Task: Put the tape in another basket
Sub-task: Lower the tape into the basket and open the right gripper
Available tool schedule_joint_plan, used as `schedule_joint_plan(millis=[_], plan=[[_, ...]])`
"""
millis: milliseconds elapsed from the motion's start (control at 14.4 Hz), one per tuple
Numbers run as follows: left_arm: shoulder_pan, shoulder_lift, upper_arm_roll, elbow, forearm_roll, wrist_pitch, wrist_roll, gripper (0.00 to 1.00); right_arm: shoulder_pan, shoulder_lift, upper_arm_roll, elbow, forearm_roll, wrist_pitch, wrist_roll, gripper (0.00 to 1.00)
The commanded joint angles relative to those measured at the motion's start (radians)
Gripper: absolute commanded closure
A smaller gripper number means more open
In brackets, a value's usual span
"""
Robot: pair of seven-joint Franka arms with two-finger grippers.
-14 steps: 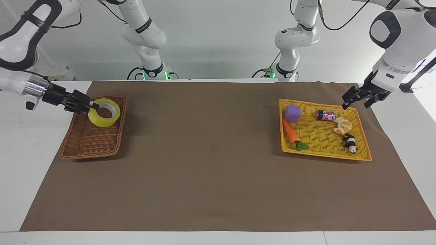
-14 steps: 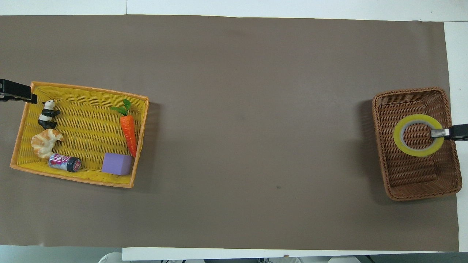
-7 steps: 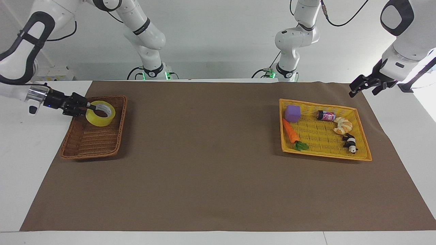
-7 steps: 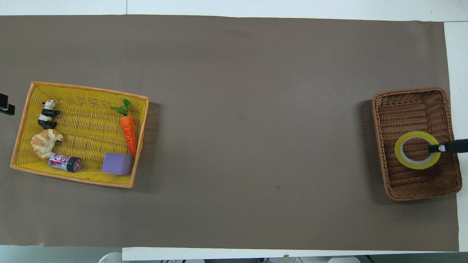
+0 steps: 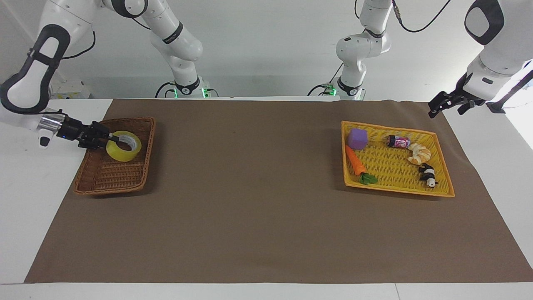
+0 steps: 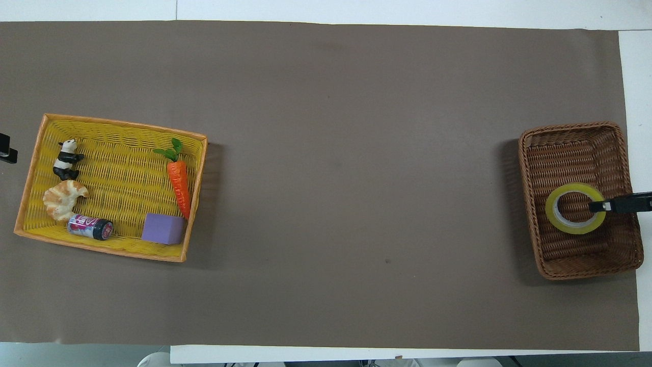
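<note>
The right gripper (image 5: pixel 109 138) reaches over the outer rim of the brown wicker basket (image 5: pixel 100 186), which sits at the right arm's end of the table (image 5: pixel 258 233). Its fingers (image 6: pixel 597 206) are clamped on the wall of the roll of yellow tape (image 5: pixel 123 146), one inside the white core and one outside. The tape is inside this basket, in the half nearer to the robots (whether it rests on the weave or hangs just above it I cannot tell).

The left gripper (image 5: pixel 445 104) hangs over the middle of the table's side at the left arm's end, just outside the yellow woven tray (image 5: pixel 442 143); its fingers are spread apart with nothing between them. In the tray lie a purple cube (image 5: pixel 358 138), a toy carrot (image 5: pixel 356 162), a small can (image 5: pixel 398 141), a croissant (image 5: pixel 419 153) and a panda figure (image 5: pixel 428 174).
</note>
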Motion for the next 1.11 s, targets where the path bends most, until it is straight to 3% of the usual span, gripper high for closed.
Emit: schedule_joint_plan(millis=[0,139,208,347,554,762,1040], plan=[[0.0,-0.021,-0.007,-0.046,0.018,0.034,0.007,0.0,-0.006,-0.016,0.005,-0.023,-0.026,0.023,-0.036,1.0],[-0.013,-0.021,-0.007,-0.046,0.018,0.032,0.006,0.0,-0.006,-0.016,0.005,-0.023,-0.042,0.037,-0.036,0.93],[-0.023,-0.021,-0.007,-0.046,0.018,0.032,0.006,0.0,-0.003,-0.016,0.005,-0.023,-0.046,0.04,-0.036,0.8],[-0.02,-0.021,-0.005,-0.046,0.018,0.032,0.006,0.0,0.008,-0.014,0.006,-0.017,-0.078,0.058,-0.04,0.0],[-0.01,-0.021,-0.005,-0.046,0.018,0.032,0.006,0.0,0.031,-0.029,0.006,0.023,-0.101,0.08,-0.024,0.0],[-0.012,-0.021,-0.005,-0.046,0.018,0.032,0.006,0.0,0.115,-0.121,0.009,0.063,-0.221,0.124,0.065,0.0],[-0.012,-0.021,-0.005,-0.046,0.018,0.032,0.006,0.0,0.268,-0.229,0.014,0.08,-0.302,0.12,0.367,0.0]])
